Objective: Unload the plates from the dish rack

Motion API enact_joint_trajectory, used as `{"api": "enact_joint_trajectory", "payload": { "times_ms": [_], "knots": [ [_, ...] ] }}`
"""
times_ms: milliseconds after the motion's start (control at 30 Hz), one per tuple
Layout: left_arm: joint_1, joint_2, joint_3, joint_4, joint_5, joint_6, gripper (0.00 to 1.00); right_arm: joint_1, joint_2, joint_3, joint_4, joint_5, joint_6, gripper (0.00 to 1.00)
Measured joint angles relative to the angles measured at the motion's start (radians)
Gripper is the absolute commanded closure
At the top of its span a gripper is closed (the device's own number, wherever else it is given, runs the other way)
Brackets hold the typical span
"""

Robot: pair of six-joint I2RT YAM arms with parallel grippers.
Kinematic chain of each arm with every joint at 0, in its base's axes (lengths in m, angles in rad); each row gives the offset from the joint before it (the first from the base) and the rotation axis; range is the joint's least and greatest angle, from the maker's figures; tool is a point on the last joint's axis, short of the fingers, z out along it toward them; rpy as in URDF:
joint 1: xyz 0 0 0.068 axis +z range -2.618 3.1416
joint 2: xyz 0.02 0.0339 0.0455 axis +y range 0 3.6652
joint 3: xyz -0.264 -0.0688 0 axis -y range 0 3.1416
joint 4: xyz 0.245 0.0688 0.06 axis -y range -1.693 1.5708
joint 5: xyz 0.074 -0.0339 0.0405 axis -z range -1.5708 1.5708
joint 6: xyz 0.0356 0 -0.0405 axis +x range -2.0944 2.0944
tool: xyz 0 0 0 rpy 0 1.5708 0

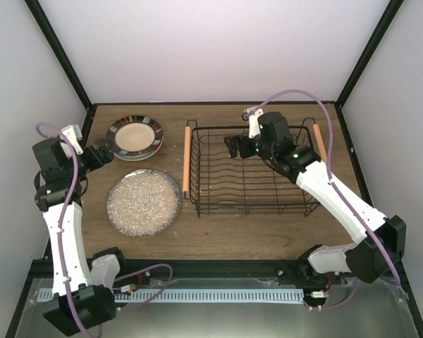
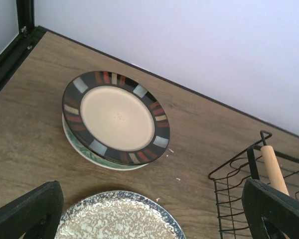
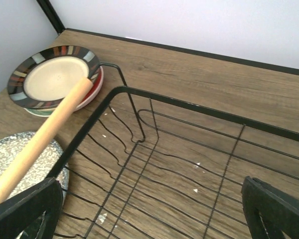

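Right gripper (image 3: 149, 219), fingers (image 3: 25, 209) spread wide, over the dish rack (image 3: 189, 107); the tabletop (image 3: 214, 74) shows through the wire floor. Ahead-left of the gripper: wooden rod handle (image 3: 45, 134). Beyond it: striped-rim cream plate (image 3: 52, 77) stacked on a red plate (image 3: 96, 85). By the left finger: speckled plate (image 3: 5, 154).

The left arm (image 1: 62, 229) rises from the near left corner of the surface (image 1: 268, 243) and runs along the left edge. The left end effector (image 1: 104, 152) points inward toward the plates, its fingers (image 2: 27, 214) spread wide and holding nothing. The right arm (image 1: 338, 204) reaches from the near right corner toward the far edge. The right end effector (image 1: 233, 146) tilts downward, its fingers (image 3: 276, 211) equally wide apart and empty.
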Motion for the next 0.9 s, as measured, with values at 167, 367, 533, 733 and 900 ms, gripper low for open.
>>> {"api": "enact_joint_trajectory", "payload": {
  "times_ms": [167,367,533,733,900],
  "knots": [
    [-0.056,0.048,0.051,-0.013,-0.04,0.055,0.0,0.0,0.054,0.048,-0.009,-0.068,0.005,0.0],
    [-0.067,0.056,0.076,-0.014,-0.06,0.092,0.0,-0.001,0.074,0.056,-0.008,-0.106,0.013,0.0],
    [-0.067,0.064,0.093,-0.013,-0.061,0.101,0.0,-0.002,0.075,0.056,-0.003,-0.119,0.023,0.0],
    [-0.067,0.112,0.103,-0.003,-0.061,0.085,0.0,-0.004,0.076,0.056,0.001,-0.118,0.022,0.0],
    [-0.067,0.134,0.115,0.002,-0.057,0.084,0.0,-0.006,0.068,0.046,0.014,-0.118,0.027,0.0]
  ]
}}
